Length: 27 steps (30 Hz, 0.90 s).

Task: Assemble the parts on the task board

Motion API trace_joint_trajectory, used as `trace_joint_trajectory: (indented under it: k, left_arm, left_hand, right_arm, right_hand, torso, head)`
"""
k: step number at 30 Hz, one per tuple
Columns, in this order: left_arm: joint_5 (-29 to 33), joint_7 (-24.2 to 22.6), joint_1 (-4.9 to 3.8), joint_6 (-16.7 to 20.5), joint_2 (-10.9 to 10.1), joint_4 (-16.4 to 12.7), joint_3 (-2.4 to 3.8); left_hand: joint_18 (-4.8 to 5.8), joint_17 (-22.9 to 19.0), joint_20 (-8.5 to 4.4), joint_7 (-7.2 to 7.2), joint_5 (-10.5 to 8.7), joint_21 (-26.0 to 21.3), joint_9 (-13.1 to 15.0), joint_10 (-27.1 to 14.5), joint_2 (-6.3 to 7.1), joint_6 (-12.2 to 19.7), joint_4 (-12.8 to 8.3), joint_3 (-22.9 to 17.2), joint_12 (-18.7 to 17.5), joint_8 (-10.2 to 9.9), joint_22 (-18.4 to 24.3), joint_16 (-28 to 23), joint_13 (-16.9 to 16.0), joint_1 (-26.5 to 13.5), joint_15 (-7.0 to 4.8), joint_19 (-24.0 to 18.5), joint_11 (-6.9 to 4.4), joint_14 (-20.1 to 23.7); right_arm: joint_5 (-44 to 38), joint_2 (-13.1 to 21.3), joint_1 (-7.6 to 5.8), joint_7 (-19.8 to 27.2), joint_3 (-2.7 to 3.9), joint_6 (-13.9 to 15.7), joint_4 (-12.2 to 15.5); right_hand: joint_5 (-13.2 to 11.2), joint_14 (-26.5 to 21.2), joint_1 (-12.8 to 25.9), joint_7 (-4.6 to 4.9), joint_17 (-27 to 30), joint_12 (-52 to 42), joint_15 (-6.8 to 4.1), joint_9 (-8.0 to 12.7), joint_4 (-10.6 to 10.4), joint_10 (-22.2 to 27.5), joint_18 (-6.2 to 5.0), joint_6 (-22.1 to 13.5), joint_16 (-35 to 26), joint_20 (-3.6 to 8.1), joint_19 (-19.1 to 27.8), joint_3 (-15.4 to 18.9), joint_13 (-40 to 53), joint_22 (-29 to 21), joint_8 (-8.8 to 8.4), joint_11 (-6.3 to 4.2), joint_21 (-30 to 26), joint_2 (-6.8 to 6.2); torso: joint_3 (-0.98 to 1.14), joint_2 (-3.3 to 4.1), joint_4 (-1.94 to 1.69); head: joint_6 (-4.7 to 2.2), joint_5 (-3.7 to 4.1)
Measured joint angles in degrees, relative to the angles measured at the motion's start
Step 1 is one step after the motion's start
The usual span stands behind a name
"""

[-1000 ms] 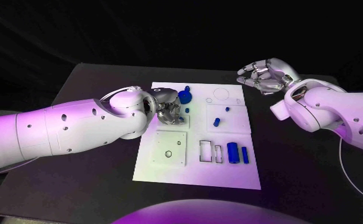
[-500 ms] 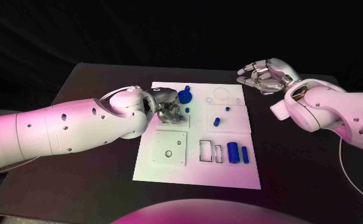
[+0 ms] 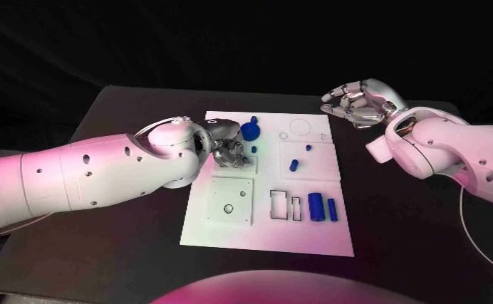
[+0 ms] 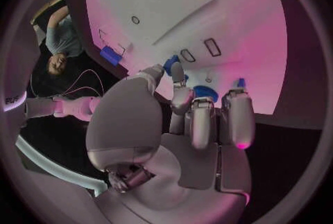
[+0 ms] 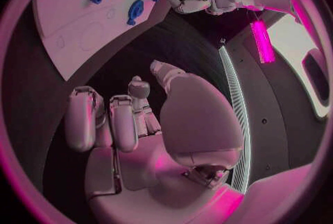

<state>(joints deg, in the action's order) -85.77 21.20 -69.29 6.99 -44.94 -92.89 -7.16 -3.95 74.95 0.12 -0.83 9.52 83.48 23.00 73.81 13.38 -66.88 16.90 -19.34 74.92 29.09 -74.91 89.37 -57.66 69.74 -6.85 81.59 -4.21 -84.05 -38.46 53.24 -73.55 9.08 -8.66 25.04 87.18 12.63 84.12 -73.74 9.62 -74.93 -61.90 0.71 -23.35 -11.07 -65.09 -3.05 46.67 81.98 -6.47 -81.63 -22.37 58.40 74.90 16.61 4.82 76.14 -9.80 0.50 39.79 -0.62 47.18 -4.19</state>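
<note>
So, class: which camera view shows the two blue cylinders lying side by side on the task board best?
Head view: the two blue cylinders lie unobstructed near the task board's near edge. The left wrist view shows one blue piece small and distorted; the right wrist view catches one at its rim.

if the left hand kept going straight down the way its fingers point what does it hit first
Most likely the task board itself: the left hand points down over the board's upper left part, just beside the round blue part. How far its fingertips are from the surface is unclear.
</note>
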Motion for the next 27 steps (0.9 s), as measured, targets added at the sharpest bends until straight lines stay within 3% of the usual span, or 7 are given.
trace_joint_trajectory:
  k: [13, 27]
  left_arm:
    - [0.0, 0.3, 0.00, -0.2, 0.1, 0.3, 0.00]
    - [0.1, 0.7, 0.00, -0.5, 0.1, 0.4, -0.01]
  left_hand:
    - [0.00, 0.0, 0.00, 0.21, 0.00, 0.0, -0.7, 0.0, -1.75, -0.2, 0.0, 5.9, 0.0, -0.7, 0.0, 0.0, 0.0, -1.7, 0.00, 0.0, 0.01, 0.0]
    - [0.00, 0.0, 0.00, 0.42, 0.03, 0.0, -1.1, 0.0, -2.65, -0.4, 0.1, 10.4, 0.0, -1.0, 0.0, 0.0, 0.0, -2.3, 0.00, 0.0, 0.01, 0.0]
  right_arm:
    - [0.0, 0.0, 0.04, 0.0, 0.00, 0.0, 0.0]
    - [0.0, 0.0, 0.07, 0.0, 0.00, 0.0, 0.0]
  right_hand:
    - [0.0, 0.0, 0.0, 0.00, 0.0, 0.0, 0.00, 0.0, 0.0, 0.0, 0.00, 0.0, 0.0, 0.00, 0.0, 0.0, 0.0, 0.0, 0.00, 0.00, 0.0, 0.00]
    - [0.0, 0.0, 0.0, 0.00, 0.0, 0.0, 0.00, 0.0, 0.0, 0.0, -0.01, 0.0, 0.0, 0.00, 0.0, 0.0, -0.1, 0.0, 0.00, 0.00, 0.0, 0.00]
  torso:
    - [0.00, -0.01, 0.00]
    - [-0.02, 0.00, -0.02]
  head:
    - [-0.04, 0.02]
    - [0.01, -0.01]
